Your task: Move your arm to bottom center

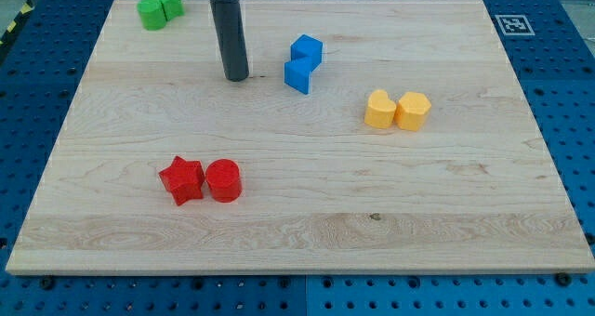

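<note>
My tip (236,76) rests on the wooden board (297,242) in its upper part, left of centre. The dark rod rises from it to the view's top edge. Two blue blocks (302,63) touch each other just to the tip's right, about a block's width away. Two green blocks (160,6) sit at the board's top left corner, up and left of the tip. A red star block (182,179) and a red cylinder (223,180) touch side by side well below the tip.
Two yellow blocks, one (379,110) beside a heart-shaped one (413,111), lie right of centre. A blue pegboard table (567,93) surrounds the board. A black-and-white marker tag (512,23) sits at the board's top right corner.
</note>
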